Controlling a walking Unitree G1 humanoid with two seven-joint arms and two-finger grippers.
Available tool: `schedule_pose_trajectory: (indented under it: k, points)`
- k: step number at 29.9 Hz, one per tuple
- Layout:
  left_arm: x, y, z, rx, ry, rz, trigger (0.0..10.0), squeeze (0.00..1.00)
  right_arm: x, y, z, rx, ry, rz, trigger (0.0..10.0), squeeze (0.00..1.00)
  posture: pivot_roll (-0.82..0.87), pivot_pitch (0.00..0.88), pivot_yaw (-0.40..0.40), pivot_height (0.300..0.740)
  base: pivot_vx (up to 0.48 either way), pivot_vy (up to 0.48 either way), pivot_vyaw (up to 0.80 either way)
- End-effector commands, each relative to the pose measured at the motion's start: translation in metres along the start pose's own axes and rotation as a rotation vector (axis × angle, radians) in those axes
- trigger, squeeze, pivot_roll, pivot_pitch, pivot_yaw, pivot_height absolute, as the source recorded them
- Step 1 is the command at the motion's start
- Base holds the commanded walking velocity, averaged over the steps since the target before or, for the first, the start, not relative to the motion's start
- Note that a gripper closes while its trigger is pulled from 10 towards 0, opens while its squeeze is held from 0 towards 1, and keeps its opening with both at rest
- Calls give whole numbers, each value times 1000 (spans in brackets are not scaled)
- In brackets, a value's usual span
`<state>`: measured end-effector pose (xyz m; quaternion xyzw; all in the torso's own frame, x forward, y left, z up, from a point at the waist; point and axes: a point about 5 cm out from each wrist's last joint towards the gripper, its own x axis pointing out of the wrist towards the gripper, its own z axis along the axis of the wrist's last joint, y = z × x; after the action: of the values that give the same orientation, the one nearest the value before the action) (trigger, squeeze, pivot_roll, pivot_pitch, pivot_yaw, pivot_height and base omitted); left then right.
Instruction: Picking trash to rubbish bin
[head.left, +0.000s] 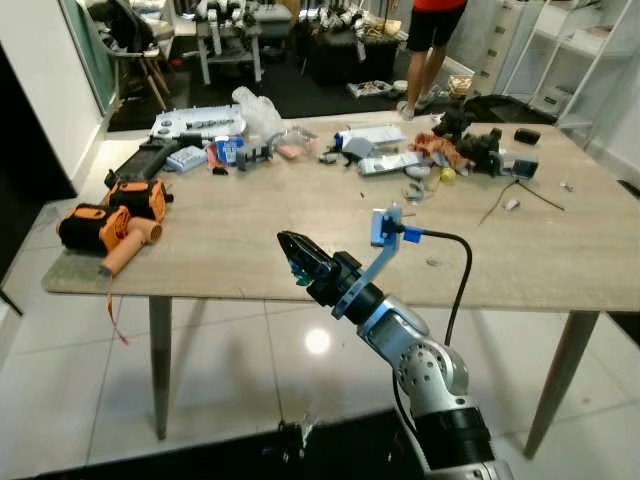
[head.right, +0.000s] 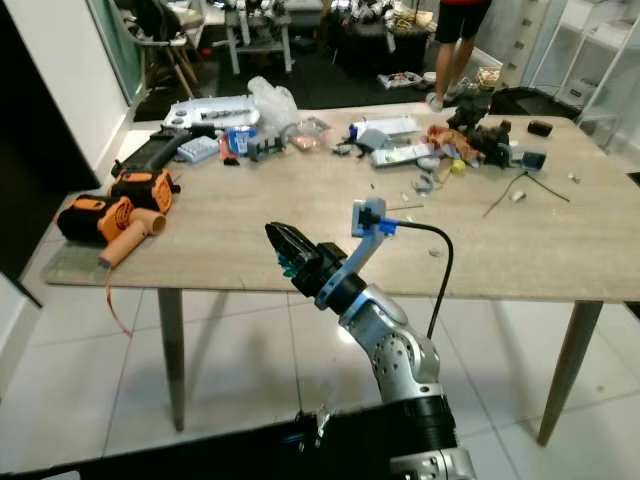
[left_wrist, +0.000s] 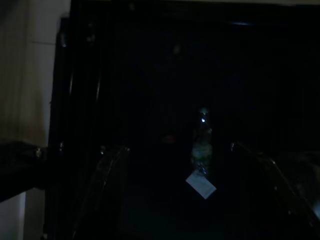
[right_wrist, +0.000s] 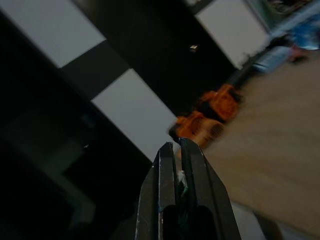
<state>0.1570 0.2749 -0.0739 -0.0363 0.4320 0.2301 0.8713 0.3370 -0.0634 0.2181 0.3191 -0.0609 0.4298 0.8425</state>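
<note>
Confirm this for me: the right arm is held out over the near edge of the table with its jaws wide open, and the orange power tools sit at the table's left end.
Not quite. The right gripper has its jaws closed together, as the right wrist view shows. The rest holds: that arm reaches out over the near edge of the table, and the orange power tools sit at its left end.

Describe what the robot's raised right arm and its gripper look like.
The right arm is silver metal with rounded joints and a black cuff lower down. A blue bracket carries a small camera, with a black cable looping back to the arm. The right gripper has two long, tapered black fingers.
</note>
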Motion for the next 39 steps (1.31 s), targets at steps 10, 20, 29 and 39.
schedule_pose_trajectory:
  k: [10, 20, 29, 39]
  points:
    - [-1, -11, -4, 57, 8, -67, 10000, 0, -4, -18, -1, -11, -4, -138, 10000, 0, -73, 170, 33, 740, -25, 0, -560]
    - [-3, -21, -12, 73, 29, -104, 10000, 0, -7, -37, 0, -102, 8, -295, 10000, 0, -83, 168, 18, 740, 0, 0, -480]
    - [-4, -20, -17, 82, 42, -93, 10000, 0, -7, -47, 2, -162, 13, -398, 10000, 0, -88, 168, 11, 740, 0, 0, -356]
    - [-5, -22, -22, 56, 56, -104, 10000, 0, -15, -64, 5, -245, 32, -529, 10000, 0, -84, 173, 1, 740, 0, 0, -400]
